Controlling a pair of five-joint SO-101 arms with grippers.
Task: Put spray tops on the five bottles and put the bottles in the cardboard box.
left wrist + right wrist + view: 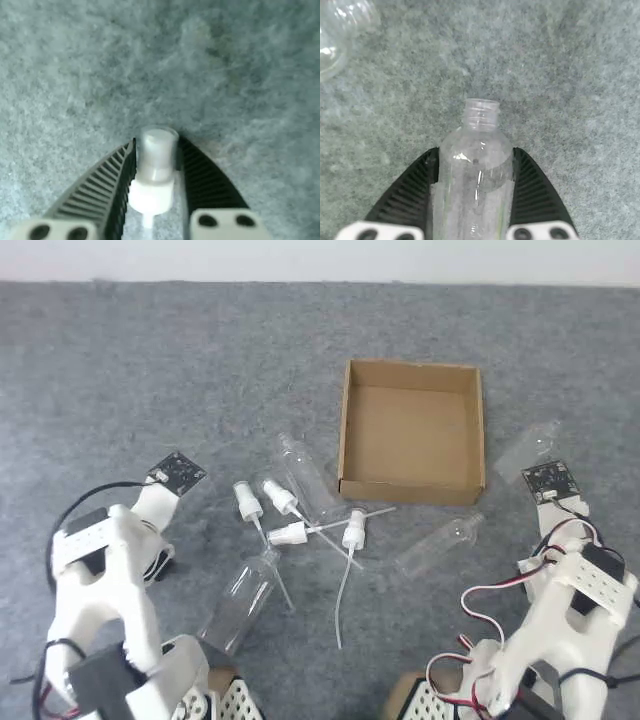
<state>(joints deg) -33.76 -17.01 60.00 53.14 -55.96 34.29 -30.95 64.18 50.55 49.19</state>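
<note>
grey carpet [225,60] below: spray top [155,172] tight inside left gripper [156,142], bottle [476,175] tight inside right gripper [475,153]

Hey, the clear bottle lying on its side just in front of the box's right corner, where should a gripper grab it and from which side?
Probably take the bottle at mid-body, from straight above, with the jaws set across its width. It lies flat and slanted on the mat, and its round midsection sits clear of the cardboard box.
</note>
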